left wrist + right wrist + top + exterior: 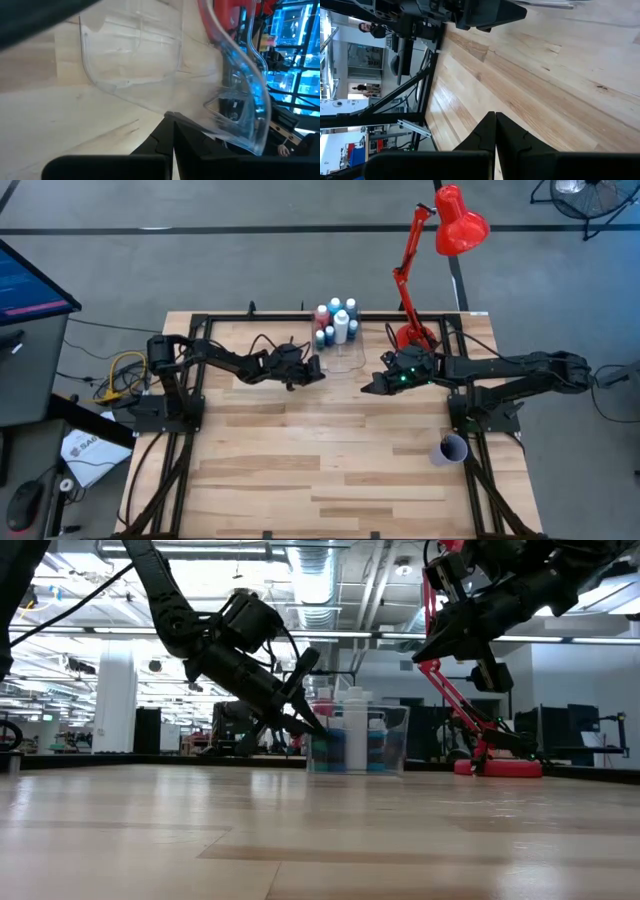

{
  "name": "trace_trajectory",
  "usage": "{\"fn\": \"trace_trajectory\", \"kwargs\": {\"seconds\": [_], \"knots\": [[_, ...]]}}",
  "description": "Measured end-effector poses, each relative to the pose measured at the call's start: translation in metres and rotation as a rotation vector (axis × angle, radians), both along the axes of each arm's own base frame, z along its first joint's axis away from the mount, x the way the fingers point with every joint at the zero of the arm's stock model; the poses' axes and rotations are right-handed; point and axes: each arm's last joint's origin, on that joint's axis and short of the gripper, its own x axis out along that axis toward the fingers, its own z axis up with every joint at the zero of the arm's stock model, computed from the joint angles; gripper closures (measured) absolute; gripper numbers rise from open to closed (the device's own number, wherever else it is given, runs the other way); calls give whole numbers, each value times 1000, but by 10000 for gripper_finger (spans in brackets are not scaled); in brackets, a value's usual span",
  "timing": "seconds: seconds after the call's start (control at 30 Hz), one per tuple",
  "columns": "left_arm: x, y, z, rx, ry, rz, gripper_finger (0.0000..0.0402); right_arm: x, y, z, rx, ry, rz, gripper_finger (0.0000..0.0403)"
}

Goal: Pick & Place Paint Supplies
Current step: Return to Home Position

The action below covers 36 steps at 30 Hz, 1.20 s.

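Wooden table (300, 470) carries a clear box (347, 360) at its far middle, a red lamp (455, 225) behind the box on the right, and a purple cup (452, 448) near the right arm's base.

**Supplies.** The bottles (335, 320) stand clustered in the far end of the box. No bottle, tube or brush lies loose on the boards. The cup holds no brushes.

**Grippers.**
- Left gripper (316, 369): low, just beside the box's left wall. Whether it touches the wall cannot be told. Jaws are pressed together and hold nothing.
- Right gripper (370, 387): raised above the table, near the box's right front corner. Jaws are pressed together and hold nothing.

**Step in hand.** Placing appears finished, so the arms are judged to be returning to home.

**Next move.**
1. Draw the left gripper away from the box wall before swinging it, so the box is not pushed.
2. Retract the right arm toward its base, keeping it clear of the lamp and the cup.
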Motion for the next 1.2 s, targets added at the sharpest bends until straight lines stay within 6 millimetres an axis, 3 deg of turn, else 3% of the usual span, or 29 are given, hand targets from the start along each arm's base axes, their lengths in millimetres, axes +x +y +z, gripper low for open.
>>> {"fn": "trace_trajectory", "kwargs": {"seconds": [0.7, 1.2], "knots": [[-2, 2, 5, 41, 1, -8, 401, 0, 0, 0, 4, 0, 3, 403], [-19, -13, 58, 164, -23, -53, 401, 1, 3, 2, 8, -21, 29, 403]]}}
